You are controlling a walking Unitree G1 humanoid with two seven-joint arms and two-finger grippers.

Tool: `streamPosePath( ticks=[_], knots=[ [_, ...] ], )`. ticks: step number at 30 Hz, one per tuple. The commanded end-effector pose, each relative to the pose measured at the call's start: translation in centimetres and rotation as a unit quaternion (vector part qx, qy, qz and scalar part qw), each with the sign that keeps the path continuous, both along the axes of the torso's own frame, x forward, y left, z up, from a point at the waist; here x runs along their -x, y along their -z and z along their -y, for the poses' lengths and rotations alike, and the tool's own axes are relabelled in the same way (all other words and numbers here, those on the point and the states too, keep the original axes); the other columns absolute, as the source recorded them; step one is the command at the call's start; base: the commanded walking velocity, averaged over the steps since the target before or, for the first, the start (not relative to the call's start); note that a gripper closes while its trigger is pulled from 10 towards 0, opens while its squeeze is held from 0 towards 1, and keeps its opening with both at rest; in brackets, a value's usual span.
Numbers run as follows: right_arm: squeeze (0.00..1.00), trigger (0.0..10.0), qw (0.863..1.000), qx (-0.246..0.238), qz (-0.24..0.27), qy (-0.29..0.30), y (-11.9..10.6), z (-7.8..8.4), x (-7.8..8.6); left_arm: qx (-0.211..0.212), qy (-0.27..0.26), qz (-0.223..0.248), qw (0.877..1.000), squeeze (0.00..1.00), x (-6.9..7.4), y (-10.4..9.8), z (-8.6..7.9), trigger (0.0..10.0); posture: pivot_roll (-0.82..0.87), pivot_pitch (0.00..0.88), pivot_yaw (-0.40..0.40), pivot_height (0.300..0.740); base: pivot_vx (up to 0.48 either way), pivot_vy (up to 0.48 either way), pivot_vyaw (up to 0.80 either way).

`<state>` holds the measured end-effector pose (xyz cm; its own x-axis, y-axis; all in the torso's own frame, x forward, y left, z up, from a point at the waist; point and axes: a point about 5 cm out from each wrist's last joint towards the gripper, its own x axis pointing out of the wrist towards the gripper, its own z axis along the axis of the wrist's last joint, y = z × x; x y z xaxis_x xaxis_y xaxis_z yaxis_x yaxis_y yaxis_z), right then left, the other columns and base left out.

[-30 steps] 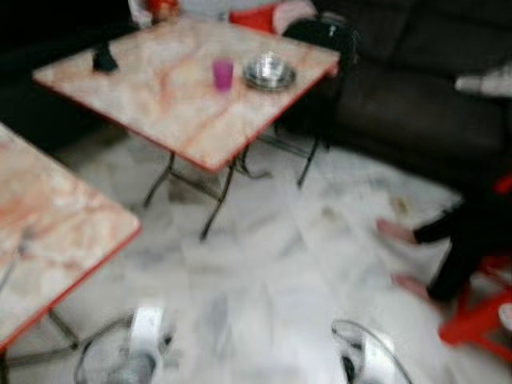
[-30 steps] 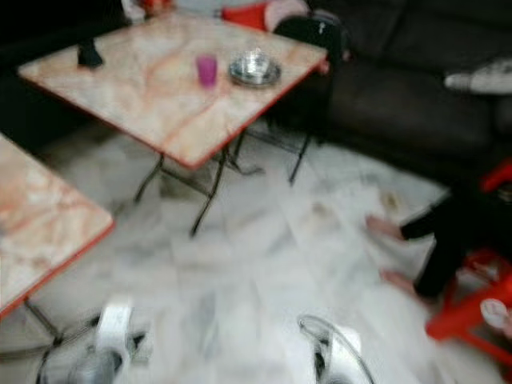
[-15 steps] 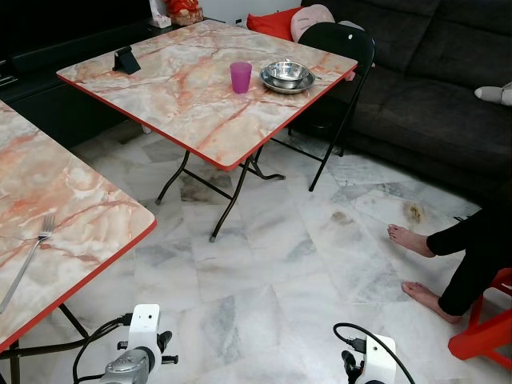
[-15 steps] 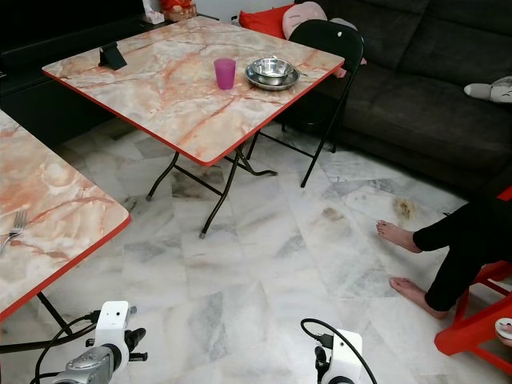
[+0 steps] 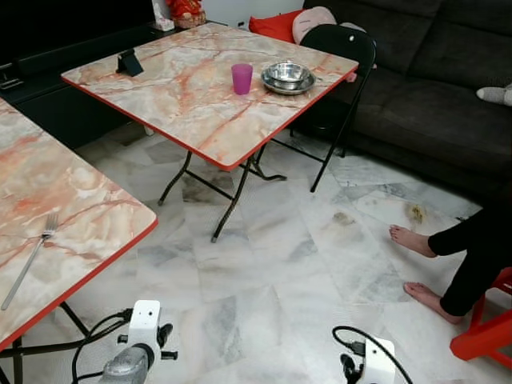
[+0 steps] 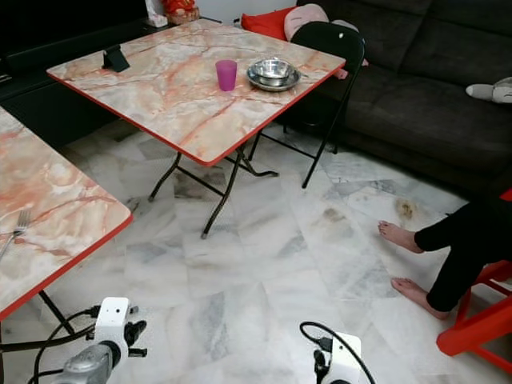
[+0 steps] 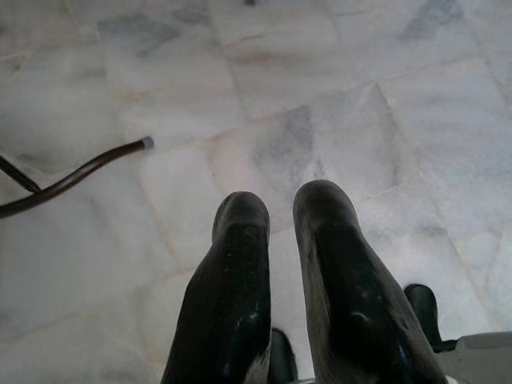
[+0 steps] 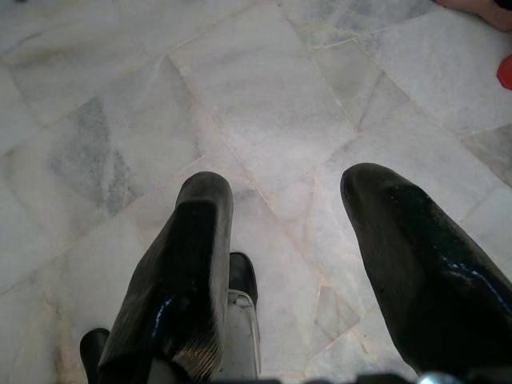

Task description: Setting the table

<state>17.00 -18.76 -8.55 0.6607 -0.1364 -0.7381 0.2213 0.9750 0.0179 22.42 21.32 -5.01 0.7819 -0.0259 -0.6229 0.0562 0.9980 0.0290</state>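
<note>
Your left end effector (image 7: 276, 220) hangs nearly closed, the right end effector (image 8: 280, 200) spread wide, both empty above the floor. The fork (image 5: 32, 254) lies on the near table (image 5: 96, 212); the cup (image 5: 242, 78) and bowl (image 5: 288, 75) wait on the far table (image 5: 200, 112). Turn wide and you risk the seated person's feet (image 5: 412, 240).

fork (image 5: 28, 260) on near table (image 5: 72, 216) | cup (image 5: 242, 78) left of bowl (image 5: 288, 76)

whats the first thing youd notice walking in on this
Two marble-look folding tables with red edges. The far table carries a purple cup beside a stack of steel bowls, with a black chair pushed in behind it. A lone fork lies on the near table at the robot's left, and a seated person's bare feet rest on the floor at right.
</note>
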Motion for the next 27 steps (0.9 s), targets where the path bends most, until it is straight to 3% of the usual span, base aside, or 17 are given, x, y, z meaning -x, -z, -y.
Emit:
streamPosePath(
  ticks=[1, 8, 12, 15, 18, 20, 21, 22, 24, 27],
  knots=[
    [0.00, 10.0, 1.000, 0.000, -0.007, 0.001, 0.1, 0.2, 0.2, -0.007, 0.013, 0.022, 1.000, 0.00, -0.2, -0.5, -0.4, 10.0, 0.05, 0.000, -0.036, 0.740, 0.000, 0.000, 0.00],
    [0.00, 10.0, 1.000, 0.000, -0.007, -0.006, 0.0, -0.7, -0.3, -0.010, 0.042, 0.113, 0.993, 0.00, -0.4, -2.1, -1.4, 10.0, 0.06, 0.000, -0.042, 0.740, 0.000, 0.000, 0.00],
    [0.00, 10.0, 1.000, -0.001, -0.005, -0.013, -0.1, -1.6, -0.8, -0.009, 0.055, 0.187, 0.981, 0.00, -1.2, -4.0, -1.1, 10.0, 0.06, 0.000, -0.047, 0.740, 0.000, 0.000, 0.00],
    [0.00, 10.0, 1.000, -0.001, -0.003, -0.016, -0.2, -2.0, -1.1, -0.005, 0.058, 0.245, 0.968, 0.00, -2.2, -6.2, -0.5, 10.0, 0.06, 0.000, -0.048, 0.740, 0.000, 0.000, 0.00],
    [0.00, 10.0, 1.000, -0.002, -0.004, -0.019, -0.3, -2.3, -1.4, -0.003, 0.061, 0.329, 0.942, 0.00, -4.3, -11.0, 1.2, 10.0, 0.06, 0.000, -0.049, 0.740, 0.000, 0.000, 0.00],
    [0.00, 10.0, 1.000, -0.002, -0.005, -0.018, -0.3, -2.3, -1.5, 0.004, 0.056, 0.346, 0.936, 0.00, -4.8, -12.2, 1.5, 10.0, 0.06, 0.000, -0.049, 0.740, 0.000, 0.000, 0.00],
    [0.00, 10.0, 1.000, -0.002, -0.006, -0.019, -0.3, -2.4, -1.4, 0.010, 0.060, 0.368, 0.928, 0.00, -5.6, -13.5, 2.2, 10.0, 0.06, 0.000, -0.049, 0.740, 0.000, 0.000, 0.00],
    [0.00, 10.0, 1.000, -0.002, -0.006, -0.019, -0.3, -2.4, -1.4, 0.010, 0.060, 0.368, 0.928, 0.00, -5.6, -13.5, 2.2, 10.0, 0.06, 0.000, -0.049, 0.740, 0.000, 0.000, 0.00],
    [0.00, 10.0, 1.000, -0.001, -0.008, -0.018, -0.2, -2.5, -1.3, 0.021, 0.072, 0.400, 0.914, 0.00, -6.6, -15.7, 3.5, 10.0, 0.05, 0.000, -0.045, 0.740, 0.000, 0.000, 0.00],
    [0.00, 10.0, 1.000, -0.001, -0.009, -0.016, -0.1, -2.5, -1.1, 0.028, 0.073, 0.408, 0.909, 0.00, -6.7, -16.9, 4.1, 10.0, 0.05, 0.000, -0.040, 0.740, 0.000, 0.000, 0.00]
  ],
)
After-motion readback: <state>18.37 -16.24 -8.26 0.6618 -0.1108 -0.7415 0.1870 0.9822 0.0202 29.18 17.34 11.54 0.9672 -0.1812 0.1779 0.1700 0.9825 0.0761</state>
